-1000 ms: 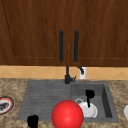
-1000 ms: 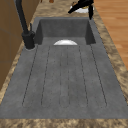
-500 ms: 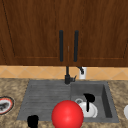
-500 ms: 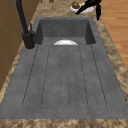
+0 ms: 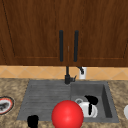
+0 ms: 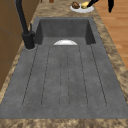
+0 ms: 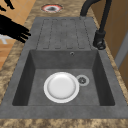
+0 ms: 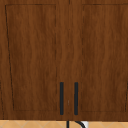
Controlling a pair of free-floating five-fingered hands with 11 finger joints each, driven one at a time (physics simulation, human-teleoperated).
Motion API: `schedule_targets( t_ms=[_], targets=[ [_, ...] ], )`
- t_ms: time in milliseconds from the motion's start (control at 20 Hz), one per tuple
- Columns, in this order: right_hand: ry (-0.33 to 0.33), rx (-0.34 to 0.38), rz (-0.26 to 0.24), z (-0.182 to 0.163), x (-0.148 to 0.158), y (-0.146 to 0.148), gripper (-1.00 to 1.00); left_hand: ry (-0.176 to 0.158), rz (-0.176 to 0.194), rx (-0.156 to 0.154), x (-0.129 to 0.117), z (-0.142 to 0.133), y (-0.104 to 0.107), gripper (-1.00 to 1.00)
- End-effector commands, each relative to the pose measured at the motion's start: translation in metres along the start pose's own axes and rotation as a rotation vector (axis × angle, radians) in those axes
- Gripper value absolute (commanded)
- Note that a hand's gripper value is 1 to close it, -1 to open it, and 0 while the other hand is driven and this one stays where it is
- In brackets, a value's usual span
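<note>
The red ball (image 5: 67, 114) hides part of the white plate (image 5: 88, 110); the frame's bottom edge cuts off the left hand (image 5: 32, 121).

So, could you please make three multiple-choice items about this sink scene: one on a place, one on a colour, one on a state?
1. Where does the white plate lie?
A. on the drainboard
B. in the sink basin
C. on the counter

2. What colour is the ball?
A. red
B. blue
C. green

3. How are the cabinet doors?
A. both open
B. one open
C. both shut

Key: 1 B, the plate rests on the basin floor beside the drain; 2 A, the front view shows it red; 3 C, both doors sit flush.
</note>
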Motion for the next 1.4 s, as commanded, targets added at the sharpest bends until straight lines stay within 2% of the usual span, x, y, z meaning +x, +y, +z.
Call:
schedule_targets(
  t_ms=[0,450,850,1350],
  targets=[
    [-0.025,-0.004,-0.032,0.034,0.003,-0.019,-1.00,0.000,0.000,0.000,0.000,0.000,0.000,0.00],
    [-0.027,-0.010,-0.043,0.120,0.013,-0.051,-1.00,0.000,0.000,0.000,0.000,0.000,0.000,0.00],
    [-0.041,-0.091,-0.054,0.186,0.011,-0.044,-1.00,0.000,0.000,0.000,0.000,0.000,0.000,0.00],
    [-0.047,-0.125,-0.074,0.265,-0.001,-0.022,-1.00,0.000,0.000,0.000,0.000,0.000,0.000,0.00]
  ],
)
